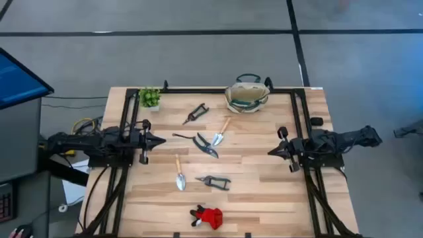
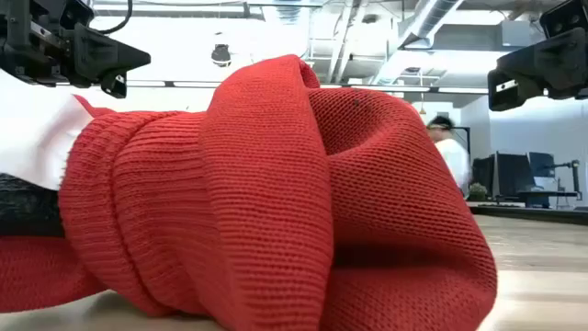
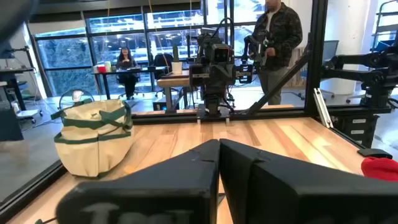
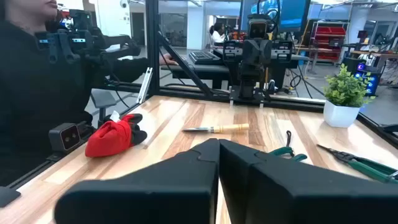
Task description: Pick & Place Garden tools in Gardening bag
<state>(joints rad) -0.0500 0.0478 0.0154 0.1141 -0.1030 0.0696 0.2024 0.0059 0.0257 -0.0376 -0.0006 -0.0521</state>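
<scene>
**Garden tools all still out, bag empty-handed at the far edge**

Gardening bag first, since it is the biggest piece: it sits upright at the far edge of the table, mouth up, nearer my right side than my left. The potted plant stands at the far left corner and stays out of this.

The tools lie scattered across the middle. The red-and-black bundle is at the near edge, well apart from the bag. One wooden-handled trowel lies left of centre, a second trowel just short of the bag, the pruners beyond it, the shears at the centre, and another black-handled cutter nearer me.

My left gripper and right gripper both hover at their own sides, fingers pinched together, grasping nothing.

To start well, I judge the second trowel the sensible first pick (shortest carry). I should spread my right fingers before descending, straddle the wooden handle across its width, and lift clear of the bag's rim before letting go.
</scene>
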